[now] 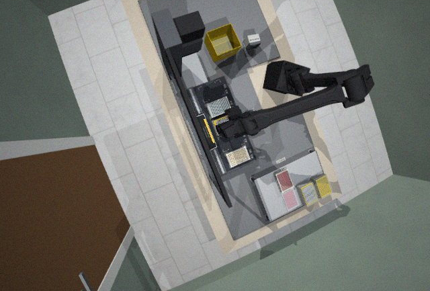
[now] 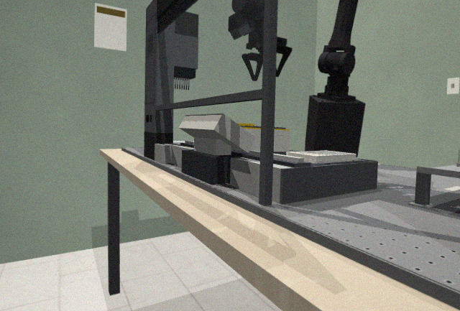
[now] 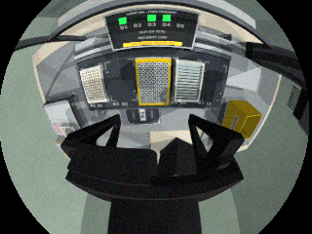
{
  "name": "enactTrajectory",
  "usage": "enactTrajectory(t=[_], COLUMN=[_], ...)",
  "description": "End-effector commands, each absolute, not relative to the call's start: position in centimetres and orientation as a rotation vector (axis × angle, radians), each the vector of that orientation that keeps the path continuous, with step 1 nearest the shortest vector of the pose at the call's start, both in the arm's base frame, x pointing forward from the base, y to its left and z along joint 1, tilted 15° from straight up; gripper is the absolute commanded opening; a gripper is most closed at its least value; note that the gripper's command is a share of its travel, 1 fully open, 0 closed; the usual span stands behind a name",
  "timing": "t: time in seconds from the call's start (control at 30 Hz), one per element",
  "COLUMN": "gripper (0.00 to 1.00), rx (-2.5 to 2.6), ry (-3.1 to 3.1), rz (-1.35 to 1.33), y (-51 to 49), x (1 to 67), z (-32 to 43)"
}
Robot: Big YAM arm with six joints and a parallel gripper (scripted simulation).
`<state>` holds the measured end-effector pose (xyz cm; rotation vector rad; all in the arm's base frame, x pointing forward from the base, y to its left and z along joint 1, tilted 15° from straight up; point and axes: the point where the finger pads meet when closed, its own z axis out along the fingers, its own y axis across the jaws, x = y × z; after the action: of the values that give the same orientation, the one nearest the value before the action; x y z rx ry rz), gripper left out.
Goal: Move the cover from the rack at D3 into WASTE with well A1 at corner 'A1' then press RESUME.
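Hard to read from the side: frame post [image 2: 268,88] cutting straight across the gripper [image 2: 266,63], and the deck's far positions stacked behind one another. From above, arm [image 1: 295,105] covering most of the yellow-rimmed tip rack [image 1: 220,119] — only one edge of it peeking out. Panel lettering too small to make out; three green lights [image 3: 151,19] and a lit yellow strip [image 3: 152,43] plain enough in the wrist view.

Gripper spread wide, nothing between the fingers, hanging well above the deck. Tip rack at the middle position, below and just ahead of the open jaws, centred between them in the wrist view. Cover on it — probably the clear sheet over the tips, though impossible to separate from the rack at this size.

Count on the deck: three pieces — pale plate [image 1: 238,156], tip rack, grey troughed reservoir [image 1: 218,106]. On the shelf unit [image 1: 269,199]: four items, two pinkish, two yellow-rimmed. One yellow waste bin [image 1: 222,42], well apart from the gripper, beside one small white key box [image 1: 253,39].
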<state>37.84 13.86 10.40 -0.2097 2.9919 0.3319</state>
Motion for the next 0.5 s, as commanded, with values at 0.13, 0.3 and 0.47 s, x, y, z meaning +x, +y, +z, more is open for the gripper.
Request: enactTrajectory(t=[0.13,0.3,0.47], gripper=[1.0,1.0,1.0], rx=[-0.231,-0.231,-0.231], ry=[2.974,2.975,2.975], rz=[0.34,0.339,0.338], y=[12.5,10.1,7.8], x=[37.8,37.3,36.8], z=[11.5,10.9,10.4])
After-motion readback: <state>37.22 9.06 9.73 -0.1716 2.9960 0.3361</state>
